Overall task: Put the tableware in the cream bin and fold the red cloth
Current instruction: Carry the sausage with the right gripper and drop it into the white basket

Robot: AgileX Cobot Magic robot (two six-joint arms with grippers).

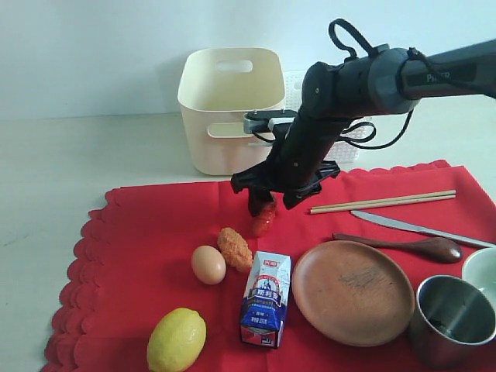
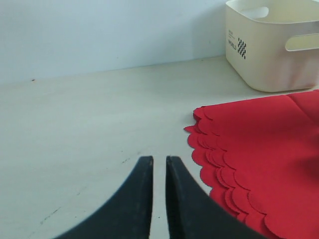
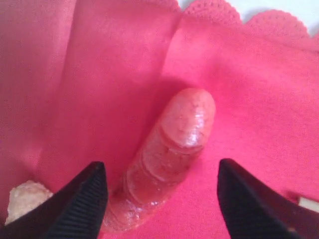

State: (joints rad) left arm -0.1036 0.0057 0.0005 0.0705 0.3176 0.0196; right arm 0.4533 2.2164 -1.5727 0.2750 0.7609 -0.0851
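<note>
The right arm (image 1: 364, 77) is stretched in from the upper right of the exterior view, past the middle, and is bent steeply down at the wrist onto the red cloth (image 1: 155, 225). The right fingers (image 3: 79, 199) are spread wide and are set to either side of a pink sausage (image 3: 169, 149) that lies on the cloth; the sausage is straddled, not pinched. Whether either finger touches it cannot be told. A breaded nugget (image 1: 235, 248) and an egg (image 1: 208, 264) are seen just beside, with a lemon (image 1: 177, 339) and a milk carton (image 1: 265, 298) nearer the front.

The left fingers (image 2: 134, 199) are held well above the bare tabletop (image 2: 75, 124), beside the cloth's scalloped edge, and are pressed almost together with nothing between them.

The cream bin (image 1: 225, 116) is stood behind the cloth. The chopsticks (image 1: 384, 202), knife (image 1: 418, 227), spoon (image 1: 411, 246), wooden plate (image 1: 353, 291), steel cup (image 1: 453, 318) and bowl (image 1: 484, 271) are all laid on the cloth's right part, well apart from the bin.
</note>
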